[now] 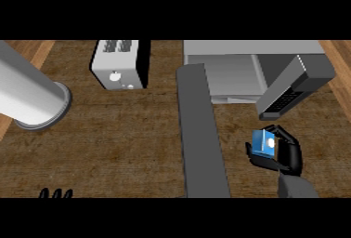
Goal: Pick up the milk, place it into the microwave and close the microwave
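The milk point(264, 142) is a small blue carton with a white spot, held in front of the microwave. My right hand point(286, 151) is curled round it, fingers on its right side and thumb below it. The microwave point(230, 74) stands at the back right, its cavity pale grey and open. Its door point(201, 130) swings out toward me as a long dark grey slab left of the carton. A dark panel with buttons point(291, 90) juts out just above the carton. Only the fingertips of my left hand point(56, 193) show at the lower left edge, pointing up.
A white toaster point(120, 65) stands at the back, left of the microwave. A large grey cylinder point(31, 93) lies slanted at the far left. The wooden counter point(116, 144) stretches between them.
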Tool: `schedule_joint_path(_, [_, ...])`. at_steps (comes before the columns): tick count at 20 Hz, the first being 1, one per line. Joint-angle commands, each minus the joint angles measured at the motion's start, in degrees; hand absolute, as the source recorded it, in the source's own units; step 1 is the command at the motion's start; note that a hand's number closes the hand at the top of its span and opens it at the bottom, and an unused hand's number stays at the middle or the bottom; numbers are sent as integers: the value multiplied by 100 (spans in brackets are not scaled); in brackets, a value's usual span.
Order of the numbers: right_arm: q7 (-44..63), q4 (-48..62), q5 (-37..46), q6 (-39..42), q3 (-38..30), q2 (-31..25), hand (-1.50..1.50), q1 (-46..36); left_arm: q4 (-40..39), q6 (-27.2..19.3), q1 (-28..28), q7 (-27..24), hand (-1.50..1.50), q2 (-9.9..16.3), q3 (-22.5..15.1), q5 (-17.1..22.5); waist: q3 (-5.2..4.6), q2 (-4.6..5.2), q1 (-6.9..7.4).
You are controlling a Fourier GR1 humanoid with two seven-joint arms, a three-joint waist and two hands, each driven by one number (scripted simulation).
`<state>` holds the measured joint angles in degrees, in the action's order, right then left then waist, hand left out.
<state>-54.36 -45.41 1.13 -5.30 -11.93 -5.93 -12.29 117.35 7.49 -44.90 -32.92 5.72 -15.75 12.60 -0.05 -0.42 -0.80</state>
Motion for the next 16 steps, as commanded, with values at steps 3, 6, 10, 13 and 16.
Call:
schedule_joint_path(3, [799,-2196,-73,559,717,214,150,1255,-79,-10,-194,-287,-150,-14,-5,-57,-11,-18,-19])
schedule_joint_path(6, [1182,-2789,-513,860,916,569,150,1487,-243,-96,-120,-337,-150,-143,-62,-66,-6,-6,8])
schedule_joint_path(10, [1922,-3470,-1023,1038,856,431,150,1401,-354,121,-170,-498,-150,74,112,56,1,20,83])
schedule_joint_path(13, [2150,-3480,-868,347,1181,585,150,1120,-509,304,44,-404,-150,280,518,407,4,35,115])
schedule_joint_path(16, [2044,-3525,-456,-433,1633,589,150,1068,-53,242,-288,-317,-150,243,364,447,5,34,136])
